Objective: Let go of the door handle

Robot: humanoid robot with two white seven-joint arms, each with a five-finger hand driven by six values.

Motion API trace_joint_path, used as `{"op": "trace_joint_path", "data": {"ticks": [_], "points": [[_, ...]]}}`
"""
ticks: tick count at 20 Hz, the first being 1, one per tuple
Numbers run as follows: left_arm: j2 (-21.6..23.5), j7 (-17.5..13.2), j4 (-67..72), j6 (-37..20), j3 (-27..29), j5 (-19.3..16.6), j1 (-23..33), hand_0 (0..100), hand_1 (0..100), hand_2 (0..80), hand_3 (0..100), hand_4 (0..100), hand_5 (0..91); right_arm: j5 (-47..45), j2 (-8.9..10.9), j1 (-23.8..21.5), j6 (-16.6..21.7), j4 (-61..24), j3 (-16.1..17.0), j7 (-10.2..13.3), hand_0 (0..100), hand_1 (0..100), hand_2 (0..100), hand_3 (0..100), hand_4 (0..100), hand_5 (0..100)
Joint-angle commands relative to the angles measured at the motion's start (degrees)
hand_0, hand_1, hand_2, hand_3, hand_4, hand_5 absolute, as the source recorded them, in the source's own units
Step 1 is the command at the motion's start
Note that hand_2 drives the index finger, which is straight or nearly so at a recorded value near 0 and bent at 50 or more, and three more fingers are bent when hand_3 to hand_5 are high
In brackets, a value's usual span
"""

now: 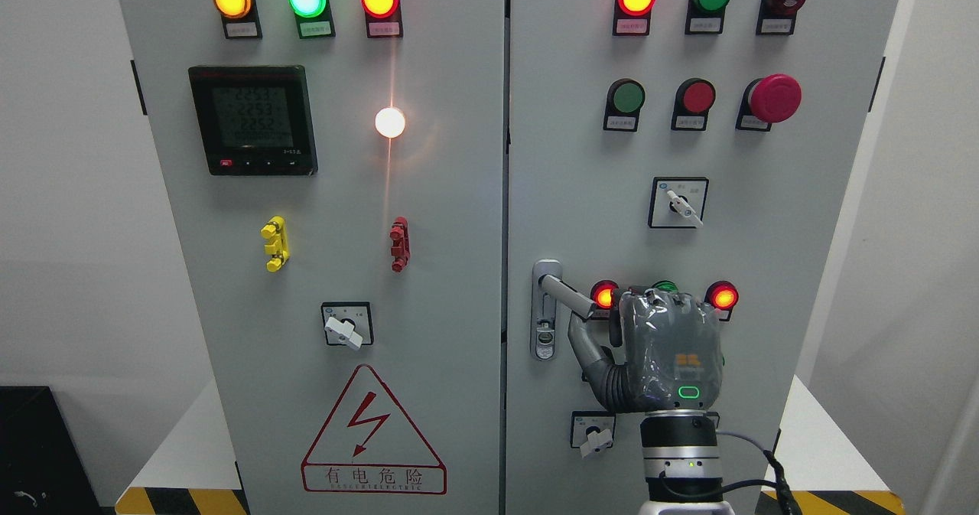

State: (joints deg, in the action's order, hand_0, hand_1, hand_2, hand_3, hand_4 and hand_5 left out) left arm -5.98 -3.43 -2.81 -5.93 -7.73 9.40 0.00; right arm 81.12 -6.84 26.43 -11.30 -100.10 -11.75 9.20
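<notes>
Door handle (562, 291) sits at the left edge of the right cabinet door (581, 155), lever swung out toward my right hand (669, 347). The hand is at the lever's free end. Back of the hand faces me, so I cannot tell whether the fingers are closed on it. I judge the handle rigid metal, smooth, pivoting stiffly; the free end gives best leverage.

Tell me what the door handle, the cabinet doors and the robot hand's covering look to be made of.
Door handle: likely metal, silvery satin finish with soft highlights. Cabinet doors: probably painted sheet metal, flat matte light grey, with the lit lamp smeared as a faint reflection. Right hand: grey shell under a clear, crinkly glossy film, seemingly plastic wrap; the shell's own material is unclear.
</notes>
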Motion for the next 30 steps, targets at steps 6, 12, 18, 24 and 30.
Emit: {"op": "trace_joint_path", "data": {"ticks": [6,12,18,24,30], "points": [[0.0,0.0,0.0,-0.1,0.0,0.0,0.5,12,56,0.0,0,0,0.0,0.0,0.07,-0.1,0.1,-0.1,0.1,-0.1,57,36,92,100,99,100],[0.0,0.0,0.0,0.0,0.0,0.0,0.4,12,56,0.0,0,0,0.0,0.0,0.07,0.0,0.1,-0.4,0.2,-0.1,57,35,92,100,99,100],[0.0,0.0,0.0,-0.1,0.0,0.0,0.4,12,56,0.0,0,0,0.0,0.0,-0.02,0.0,0.1,-0.4,0.2,-0.2,57,35,92,100,99,100],[0.0,0.0,0.0,0.0,0.0,0.0,0.5,12,56,0.0,0,0,0.0,0.0,-0.02,0.1,0.1,-0.4,0.2,-0.2,57,35,92,100,99,100],[0.0,0.0,0.0,-0.1,0.0,0.0,0.5,12,56,0.0,0,0,0.0,0.0,-0.02,0.2,0.2,-0.5,0.2,-0.3,58,35,92,100,99,100]]}}
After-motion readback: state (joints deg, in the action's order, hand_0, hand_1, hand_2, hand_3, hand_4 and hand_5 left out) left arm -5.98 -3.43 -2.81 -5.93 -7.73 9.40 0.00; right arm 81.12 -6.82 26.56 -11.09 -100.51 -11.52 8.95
